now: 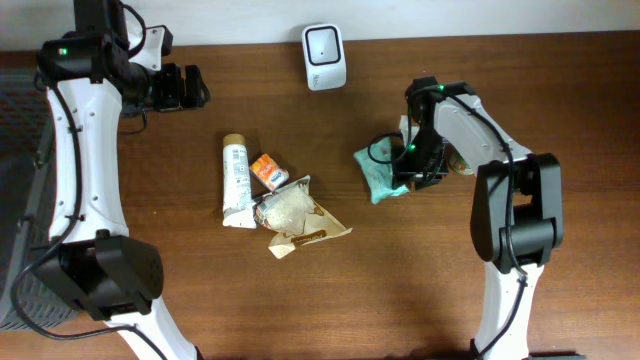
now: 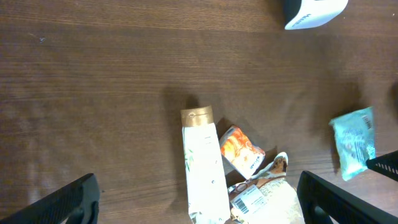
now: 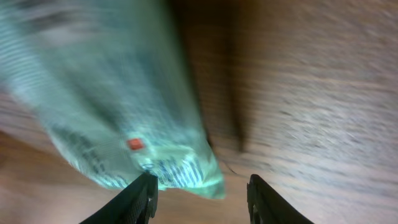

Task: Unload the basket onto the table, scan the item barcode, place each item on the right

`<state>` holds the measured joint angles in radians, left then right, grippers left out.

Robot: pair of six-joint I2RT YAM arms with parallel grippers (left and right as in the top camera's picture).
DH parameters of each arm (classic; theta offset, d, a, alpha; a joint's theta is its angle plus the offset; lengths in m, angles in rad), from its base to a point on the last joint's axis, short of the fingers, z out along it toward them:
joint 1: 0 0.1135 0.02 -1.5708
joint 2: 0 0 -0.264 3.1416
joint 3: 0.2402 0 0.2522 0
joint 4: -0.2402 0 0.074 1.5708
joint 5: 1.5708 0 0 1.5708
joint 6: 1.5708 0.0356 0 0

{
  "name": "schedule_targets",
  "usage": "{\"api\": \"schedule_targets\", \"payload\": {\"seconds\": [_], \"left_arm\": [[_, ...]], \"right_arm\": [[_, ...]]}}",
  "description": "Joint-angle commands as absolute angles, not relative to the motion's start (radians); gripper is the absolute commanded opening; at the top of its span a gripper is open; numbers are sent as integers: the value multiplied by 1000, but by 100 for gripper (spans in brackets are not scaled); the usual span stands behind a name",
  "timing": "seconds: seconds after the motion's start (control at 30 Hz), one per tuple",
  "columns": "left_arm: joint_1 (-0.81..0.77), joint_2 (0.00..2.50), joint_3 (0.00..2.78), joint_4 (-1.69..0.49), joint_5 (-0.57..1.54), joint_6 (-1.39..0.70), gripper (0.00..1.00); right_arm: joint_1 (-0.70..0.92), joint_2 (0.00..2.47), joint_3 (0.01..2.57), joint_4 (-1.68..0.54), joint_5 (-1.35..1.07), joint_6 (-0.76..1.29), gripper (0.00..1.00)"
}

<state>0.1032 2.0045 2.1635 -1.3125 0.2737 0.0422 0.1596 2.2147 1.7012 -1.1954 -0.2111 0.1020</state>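
My right claw [image 3: 201, 182] stands spread and empty, the teal packet [image 3: 112, 106] just ahead-left; I'd pinch its edge squarely, leaving its print uncovered for the scanner [image 1: 324, 56].

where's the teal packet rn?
Overhead view: the teal packet lies on the table's right half, right beside the right tool, below and to the right of the white scanner.

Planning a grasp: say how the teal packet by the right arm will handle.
The teal packet looks like thin soft film, so probably light and floppy when lifted. Its smooth wrap may slip in a grip. Lying flat, it should slide, not roll.
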Motion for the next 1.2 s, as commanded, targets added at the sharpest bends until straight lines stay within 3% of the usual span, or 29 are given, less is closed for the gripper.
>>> {"api": "schedule_targets", "payload": {"seconds": [0.0, 0.17, 0.27, 0.4, 0.6, 1.03, 1.17], "left_arm": [[99, 2000, 2166, -1311, 284, 58, 99], [99, 2000, 2166, -1311, 284, 58, 99], [99, 2000, 2166, -1311, 284, 58, 99], [99, 2000, 2166, -1311, 284, 58, 99], [99, 2000, 2166, -1311, 284, 58, 99], [99, 2000, 2166, -1311, 284, 58, 99], [99, 2000, 2166, -1311, 284, 58, 99]], "right_arm": [[169, 2201, 1682, -1143, -273, 113, 45], [165, 2201, 1684, -1074, -251, 113, 41], [141, 2195, 1761, -1150, -234, 131, 35], [137, 2185, 1882, -1298, -20, 200, 36], [140, 2253, 1842, -1260, 111, 298, 35], [157, 2342, 1842, -1089, 112, 281, 35], [188, 2342, 1842, -975, -130, 106, 36]]}}
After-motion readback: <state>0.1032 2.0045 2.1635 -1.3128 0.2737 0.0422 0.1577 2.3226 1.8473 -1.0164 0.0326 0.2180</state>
